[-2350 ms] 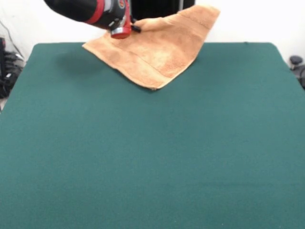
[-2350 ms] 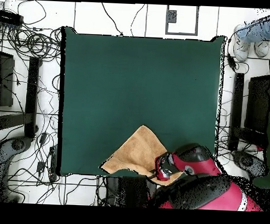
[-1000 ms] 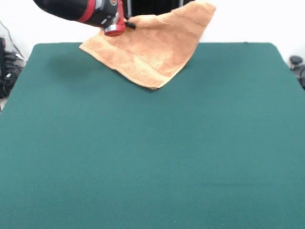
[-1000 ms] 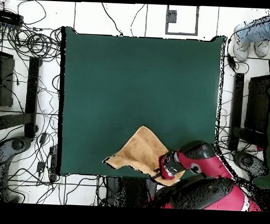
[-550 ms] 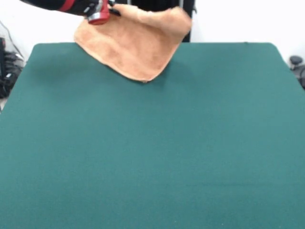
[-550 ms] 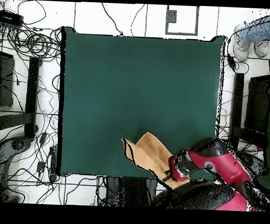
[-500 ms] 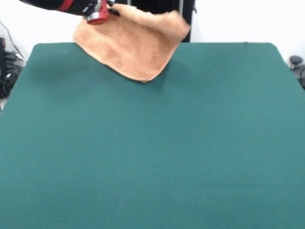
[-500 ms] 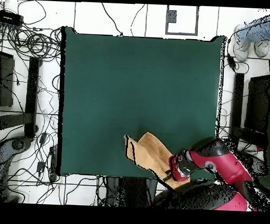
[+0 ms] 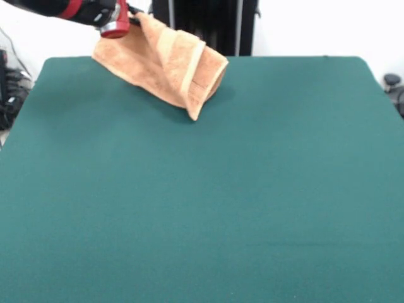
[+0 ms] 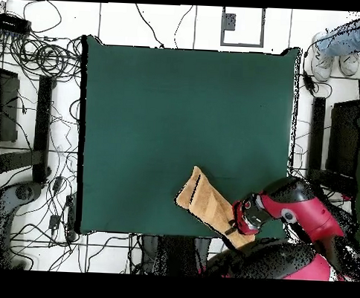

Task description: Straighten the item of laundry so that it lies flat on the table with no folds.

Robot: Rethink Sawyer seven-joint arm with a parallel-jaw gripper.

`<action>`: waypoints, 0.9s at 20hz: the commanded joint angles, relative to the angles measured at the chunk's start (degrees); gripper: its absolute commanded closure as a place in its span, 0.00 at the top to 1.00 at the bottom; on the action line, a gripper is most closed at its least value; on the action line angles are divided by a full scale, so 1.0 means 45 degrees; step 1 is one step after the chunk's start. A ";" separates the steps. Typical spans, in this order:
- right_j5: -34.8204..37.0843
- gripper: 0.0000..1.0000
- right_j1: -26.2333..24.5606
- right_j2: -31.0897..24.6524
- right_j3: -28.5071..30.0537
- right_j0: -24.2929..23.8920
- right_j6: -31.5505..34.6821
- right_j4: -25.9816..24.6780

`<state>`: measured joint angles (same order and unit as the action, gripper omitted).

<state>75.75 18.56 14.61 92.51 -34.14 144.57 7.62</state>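
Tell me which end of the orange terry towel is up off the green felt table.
The end held by the pincer; the towel's other, folded end rests on the table.

A: Can you see how the tool stands on the towel?
B: No. Its tips are buried in the cloth (both views), and the front view's top edge cuts the arm.
A: The worktop?
B: Its near edge runs off frame.

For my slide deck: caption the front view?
Gripper lifts one end of the folded orange towel; its lower tip hangs at the green table.
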 commanded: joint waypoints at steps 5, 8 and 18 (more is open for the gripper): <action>0.1246 0.00 -0.1199 -0.0615 -0.1440 -0.0101 0.1098 -0.0525; 0.1371 0.00 -0.1269 -0.0561 -0.1546 -0.0051 0.1267 -0.0566; 0.3018 0.00 -0.1966 -0.0696 -0.3155 -0.0076 0.0751 -0.1811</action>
<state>85.04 13.56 14.67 82.62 -35.46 144.57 0.89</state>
